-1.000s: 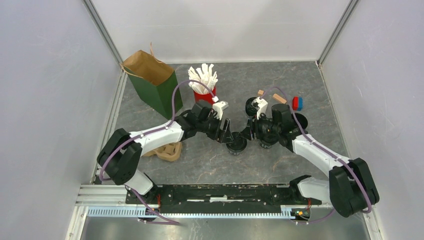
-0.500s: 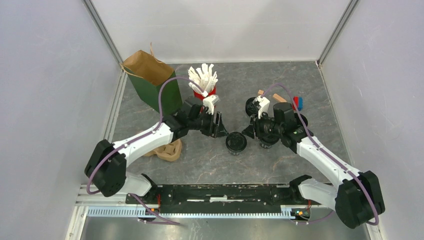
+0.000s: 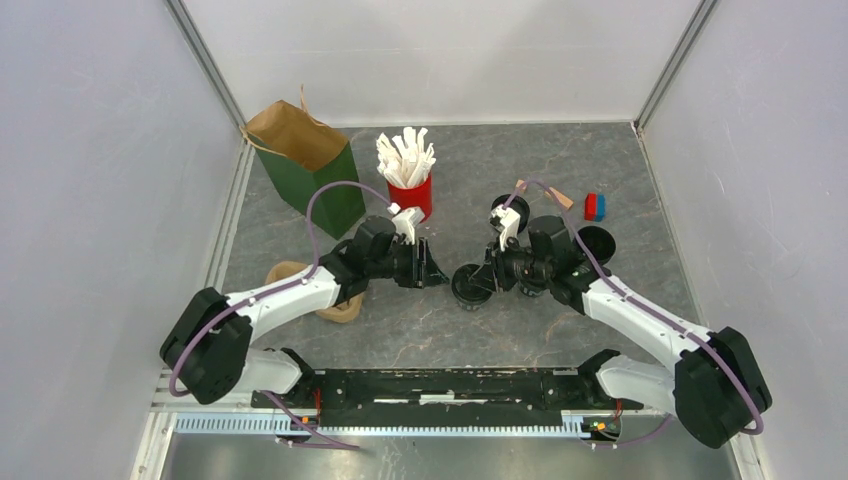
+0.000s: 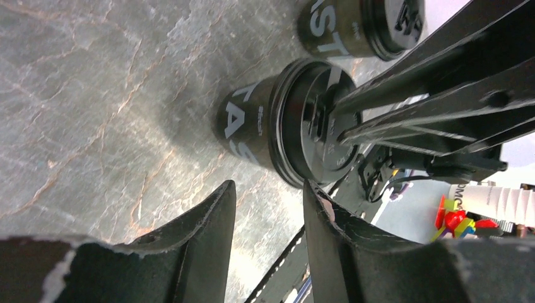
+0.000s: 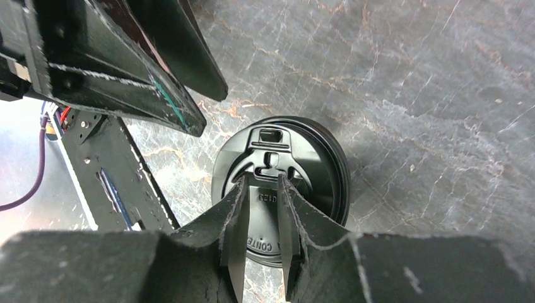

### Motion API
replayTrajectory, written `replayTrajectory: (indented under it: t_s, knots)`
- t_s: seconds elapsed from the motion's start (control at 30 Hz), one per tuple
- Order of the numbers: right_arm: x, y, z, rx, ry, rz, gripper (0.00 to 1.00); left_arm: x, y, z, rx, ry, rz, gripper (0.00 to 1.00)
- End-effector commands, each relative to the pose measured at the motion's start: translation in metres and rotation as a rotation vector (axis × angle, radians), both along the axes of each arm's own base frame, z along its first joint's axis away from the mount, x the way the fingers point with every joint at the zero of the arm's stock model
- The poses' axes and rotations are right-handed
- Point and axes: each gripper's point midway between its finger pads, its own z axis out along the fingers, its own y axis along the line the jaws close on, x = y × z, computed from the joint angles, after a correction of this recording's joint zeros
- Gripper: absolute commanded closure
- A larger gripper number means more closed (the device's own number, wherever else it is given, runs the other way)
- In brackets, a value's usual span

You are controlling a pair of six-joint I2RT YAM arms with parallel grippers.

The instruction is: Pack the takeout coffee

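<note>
— At the middle of the table [image 3: 400, 325], on top of the takeout coffee cup [image 4: 243, 123], my right gripper [image 5: 262, 182] has its fingers drawn close with only a slit between them. The tips rest on the flat black lid [image 5: 315, 164]. Whether I pinch its raised ridge or merely press, I cannot tell.
— And your left?
— My left gripper [image 4: 270, 189] is half parted and holds nothing. It points at the cup's lettered side, near it but not touching.
— Which step is this?
— Seating the lid, I judge. The cup stands upright, well apart from the green paper bag [image 3: 320, 185] at the far left, so bagging is not begun.
— What does the next move call for?
— Making sure the rim is snapped down all round. Then I need a firm hold on the cup's body, keeping it level, and a carry to the bag's open mouth.
</note>
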Motion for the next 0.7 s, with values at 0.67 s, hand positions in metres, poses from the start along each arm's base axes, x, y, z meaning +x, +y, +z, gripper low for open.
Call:
replayTrajectory:
  t_s: [0.67]
  knots:
    - [-0.011,-0.012,-0.038,-0.034,0.021,-0.032,0.71,0.005,-0.016,-0.032,-0.066,0.113,0.047,0.53]
